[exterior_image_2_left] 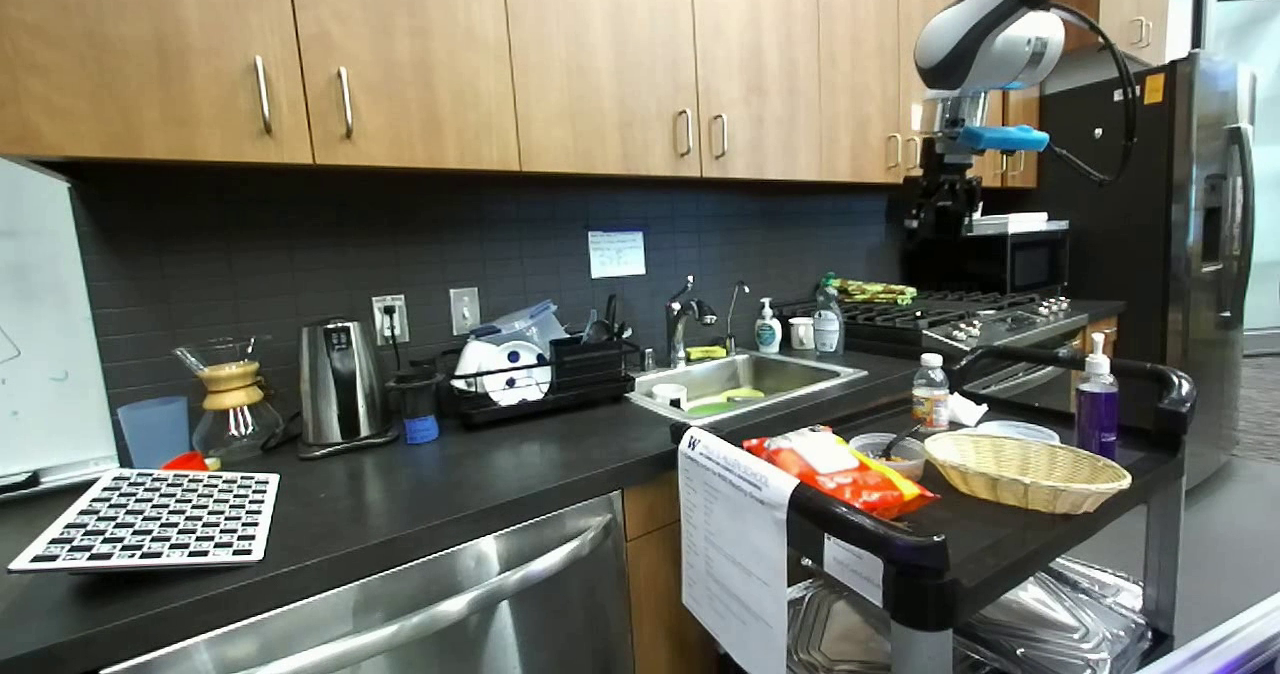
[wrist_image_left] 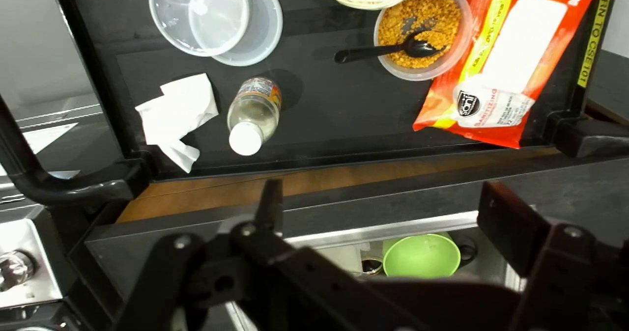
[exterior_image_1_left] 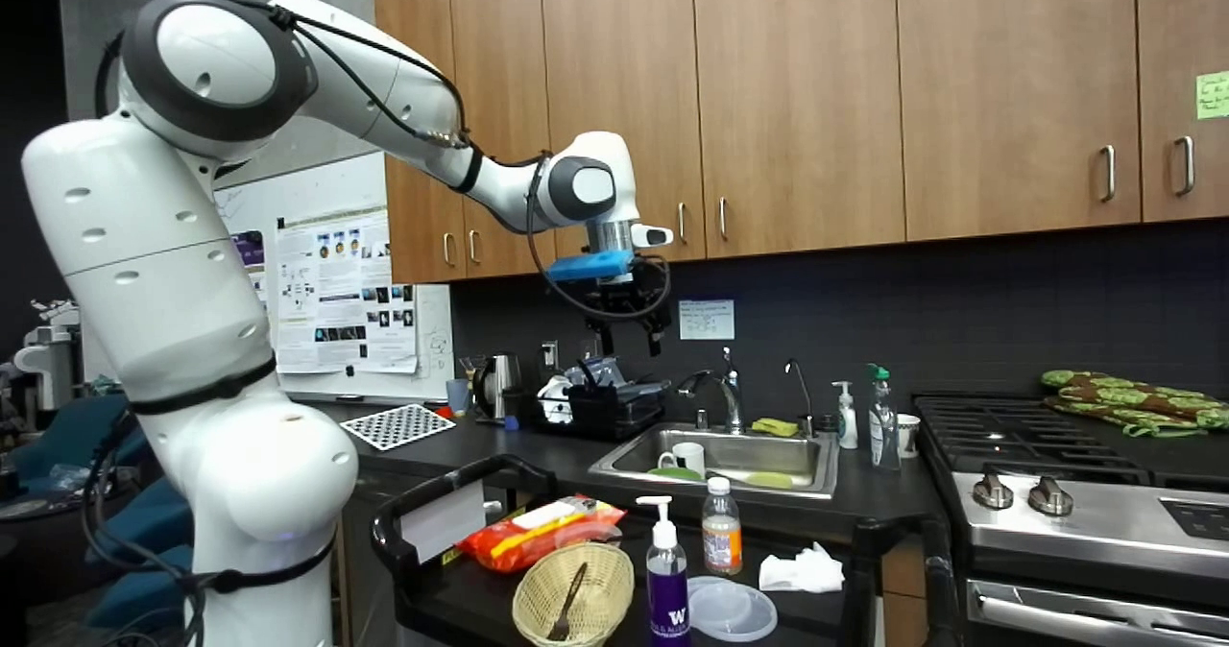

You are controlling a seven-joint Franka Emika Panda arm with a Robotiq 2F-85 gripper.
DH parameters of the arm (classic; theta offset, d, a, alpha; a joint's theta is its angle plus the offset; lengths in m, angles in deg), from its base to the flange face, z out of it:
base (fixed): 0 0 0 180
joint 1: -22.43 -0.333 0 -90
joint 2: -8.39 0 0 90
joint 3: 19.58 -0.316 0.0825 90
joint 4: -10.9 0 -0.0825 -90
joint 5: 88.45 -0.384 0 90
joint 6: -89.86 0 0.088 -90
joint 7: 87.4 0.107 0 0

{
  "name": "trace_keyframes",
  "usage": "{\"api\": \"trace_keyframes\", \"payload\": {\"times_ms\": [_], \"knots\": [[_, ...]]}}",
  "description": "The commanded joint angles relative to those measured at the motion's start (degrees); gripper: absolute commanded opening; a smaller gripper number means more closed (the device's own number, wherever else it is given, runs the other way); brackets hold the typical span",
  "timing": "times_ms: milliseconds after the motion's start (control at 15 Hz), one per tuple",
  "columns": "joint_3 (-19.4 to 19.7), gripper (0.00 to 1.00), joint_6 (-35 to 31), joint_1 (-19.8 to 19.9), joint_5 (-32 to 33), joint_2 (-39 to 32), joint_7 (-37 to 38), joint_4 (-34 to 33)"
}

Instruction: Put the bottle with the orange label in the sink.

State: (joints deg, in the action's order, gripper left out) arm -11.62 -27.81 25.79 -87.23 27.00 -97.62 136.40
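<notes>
Down at the front of the desk [exterior_image_1_left: 811,618], nearest in an exterior view, oval wicker basket [exterior_image_1_left: 607,578] and purple pump bottle [exterior_image_1_left: 666,565]. Tight traffic here! Watch that pump bottle: could easily go over on a low, sideways approach. Just beside it, translucent lids [exterior_image_1_left: 733,611], likely to skid under a careless touch. Next one back, the main attraction: clear bottle with the orange label [exterior_image_1_left: 721,529], white-capped, upright on the desk near a crumpled white tissue [exterior_image_1_left: 805,570]. Round and probably slick; apt to topple from an off-centre nudge, or slip out of a shallow pinch at the cap. Some danger, too, of snagging the tissue on the way in. And on the carry, with too little lift, a possible drop into the gap between the desk and the counter [wrist_image_left: 373,206].

Beyond and well above, the claw [exterior_image_1_left: 631,345]: released, gaping wide, nothing in its grip. From there to the bottle, a long way down and across: past the gap, over on the desk side, toward the upper left of the wrist view. Not lined up for a grasp, by the look of it. Farther back, the stainless-steel sink [exterior_image_1_left: 754,450], with a white mug [exterior_image_1_left: 687,456] inside, and behind that, the chrome faucet [exterior_image_1_left: 732,397].
</notes>
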Motion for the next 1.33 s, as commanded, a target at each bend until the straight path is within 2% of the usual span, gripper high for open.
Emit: {"api": "trace_keyframes", "payload": {"times_ms": [0,467,800,1267], "knots": [[2.26,1.00,0.33,1.38,0.07,-5.15,-4.75,-4.85],[5.31,1.00,-1.03,3.91,-0.92,-15.98,-12.15,-12.60],[4.38,1.00,-1.86,5.30,-2.96,-23.27,-16.27,-16.63],[2.53,1.00,-1.73,7.30,-3.80,-29.88,-18.53,-17.55]]}}
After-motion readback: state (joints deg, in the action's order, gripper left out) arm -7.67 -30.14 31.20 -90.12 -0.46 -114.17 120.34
